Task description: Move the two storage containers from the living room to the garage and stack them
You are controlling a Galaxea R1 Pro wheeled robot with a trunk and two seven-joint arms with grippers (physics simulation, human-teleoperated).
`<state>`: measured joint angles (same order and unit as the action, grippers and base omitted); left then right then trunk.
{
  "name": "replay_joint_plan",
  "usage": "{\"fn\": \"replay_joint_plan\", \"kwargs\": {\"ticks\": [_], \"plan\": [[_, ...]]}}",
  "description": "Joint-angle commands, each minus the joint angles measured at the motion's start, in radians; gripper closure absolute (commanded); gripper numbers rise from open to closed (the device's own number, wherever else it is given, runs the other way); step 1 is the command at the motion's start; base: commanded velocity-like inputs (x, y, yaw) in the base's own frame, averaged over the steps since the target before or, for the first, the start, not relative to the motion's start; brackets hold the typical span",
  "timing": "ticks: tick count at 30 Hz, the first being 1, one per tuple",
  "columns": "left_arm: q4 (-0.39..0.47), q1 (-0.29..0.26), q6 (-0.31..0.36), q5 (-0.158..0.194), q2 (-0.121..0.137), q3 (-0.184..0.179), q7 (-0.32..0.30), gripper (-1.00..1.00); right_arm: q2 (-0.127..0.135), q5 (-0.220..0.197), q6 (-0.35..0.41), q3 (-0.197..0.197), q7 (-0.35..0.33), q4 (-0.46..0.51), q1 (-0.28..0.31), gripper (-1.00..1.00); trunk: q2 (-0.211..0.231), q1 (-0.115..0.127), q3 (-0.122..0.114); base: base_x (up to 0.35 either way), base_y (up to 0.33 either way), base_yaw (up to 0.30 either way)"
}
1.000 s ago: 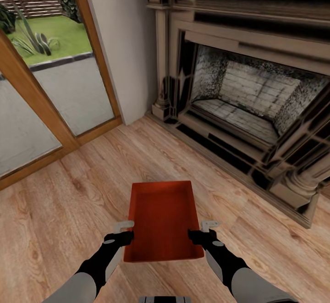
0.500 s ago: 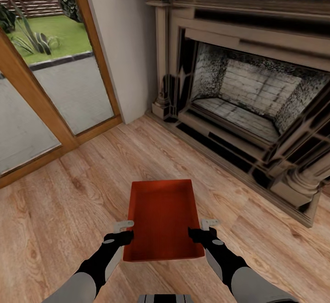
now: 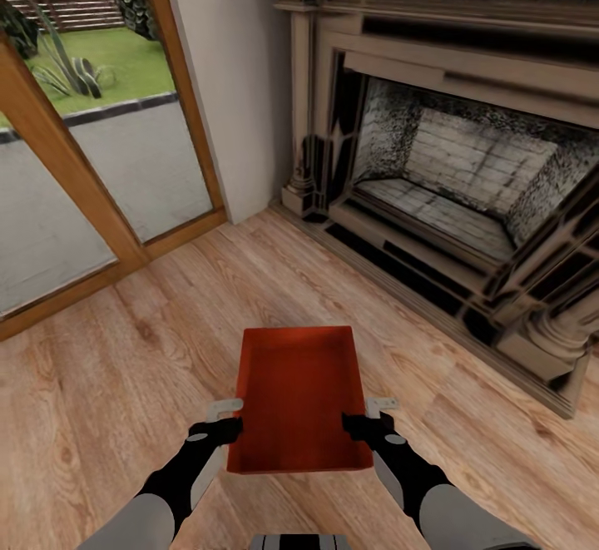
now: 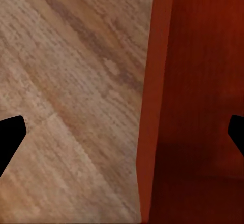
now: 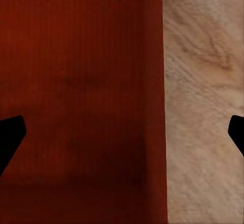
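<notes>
I have one orange-red storage container (image 3: 299,400) resting between both arms on the light wood plank floor (image 3: 125,384) of the living room; the left gripper (image 3: 226,419) sits at its left long wall and the right gripper (image 3: 369,417) at its right long wall, both near the end closest to me; in the left wrist view that wall (image 4: 152,97) runs between the two spread dark fingertips (image 4: 10,137), and the right wrist view has the opposite wall (image 5: 155,97) likewise between wide-set fingertips (image 5: 10,137); so each gripper straddles a wall, but the jaws are open and not pressed onto it. The bin looks level and empty; the dark ornate fireplace (image 3: 466,167) stands ahead to the right and the wood-framed glass doors (image 3: 83,159) to the left. By my reckoning the job is barely begun; this container has yet to reach the garage, and the second one remains to be fetched and stacked.
</notes>
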<state>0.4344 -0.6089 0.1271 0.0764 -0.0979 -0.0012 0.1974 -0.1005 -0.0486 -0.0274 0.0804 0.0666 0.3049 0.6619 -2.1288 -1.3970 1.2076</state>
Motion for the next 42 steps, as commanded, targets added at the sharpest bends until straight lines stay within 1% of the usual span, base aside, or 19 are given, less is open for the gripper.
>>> {"fn": "replay_joint_plan", "kwargs": {"ticks": [1,11,17,21,22,26,42], "plan": [[0.002,0.0,0.005,0.008,0.0,0.0,0.004,-1.0,0.002,-0.006,-0.004,0.009,0.007,0.0,0.001,-1.0,0.0,0.0,0.001,0.0,0.0,0.121],[0.003,0.0,0.005,0.008,-0.002,-0.001,0.004,-1.0,0.005,-0.007,-0.009,0.009,0.021,0.0,0.0,-1.0,0.0,0.0,0.001,0.0,0.0,0.024],[0.002,0.0,0.005,0.008,-0.002,-0.002,0.004,-1.0,0.002,-0.008,-0.011,0.009,0.048,0.0,0.0,-1.0,0.0,0.0,0.001,0.0,0.0,0.0],[0.003,0.0,0.005,0.008,-0.002,-0.002,0.004,-1.0,0.006,-0.008,-0.013,0.007,0.051,-0.001,0.001,-1.0,0.0,0.0,0.001,0.0,0.0,0.0],[0.004,0.0,0.005,0.008,-0.002,-0.002,0.004,-1.0,0.012,-0.009,-0.013,0.006,0.058,-0.001,0.001,-1.0,0.0,0.0,0.001,0.0,0.0,0.0],[0.0,0.0,0.005,0.001,-0.002,-0.003,0.003,-1.0,0.013,-0.01,-0.012,0.006,0.075,-0.001,0.001,-1.0,0.0,0.0,0.001,0.0,0.0,0.0],[0.006,0.0,0.005,-0.003,0.0,-0.005,0.004,-1.0,0.012,-0.004,-0.013,0.009,0.079,-0.003,0.001,-1.0,0.0,0.0,0.001,0.0,0.0,0.0]]}}
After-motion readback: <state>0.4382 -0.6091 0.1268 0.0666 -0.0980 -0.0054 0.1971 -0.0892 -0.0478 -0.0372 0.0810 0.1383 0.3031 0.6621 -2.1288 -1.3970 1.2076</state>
